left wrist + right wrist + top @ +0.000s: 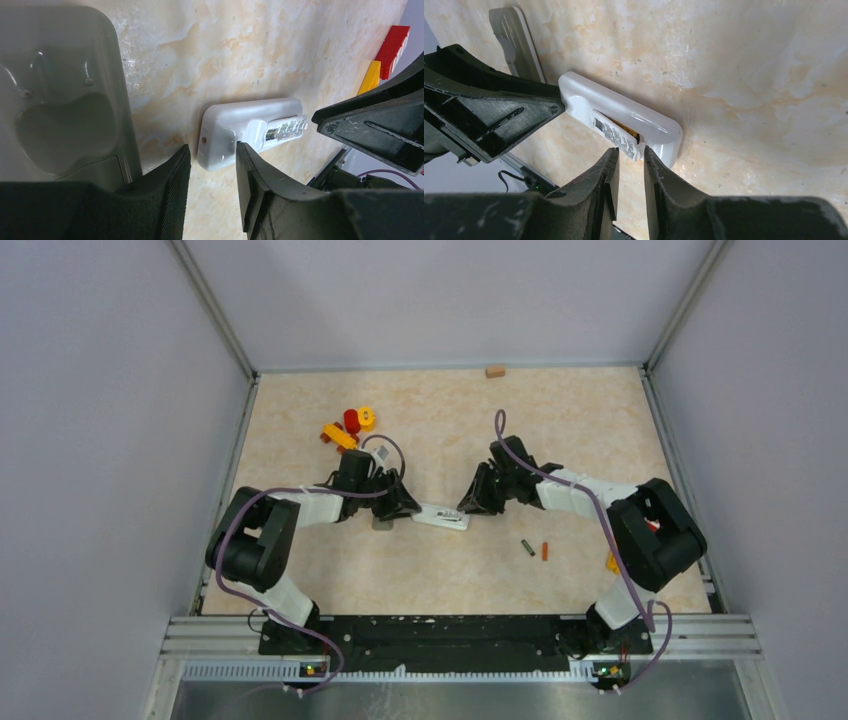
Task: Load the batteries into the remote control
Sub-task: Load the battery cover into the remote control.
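The white remote (pixel 441 517) lies flat mid-table between both grippers. A printed labelled strip (pixel 616 136) sticks out of its recess, with an orange-black piece (pixel 626 131) under it. My left gripper (pixel 405 508) is open; its fingertips (pixel 182 155) flank the remote's near end (pixel 220 142), with a sliver of table beside one. My right gripper (pixel 630 151) is nearly closed, its tips around the strip's free end, not yet closed on it. One dark battery (pixel 527 547) and one orange battery (pixel 545 551) lie loose right of the remote. The other batteries are not visible.
A grey plastic piece (pixel 60 100) lies just left of the remote, also in the right wrist view (pixel 516 42). Red-yellow toy blocks (pixel 350 427) sit at the back left, a small wooden block (pixel 494 371) at the far wall. Walls enclose the table.
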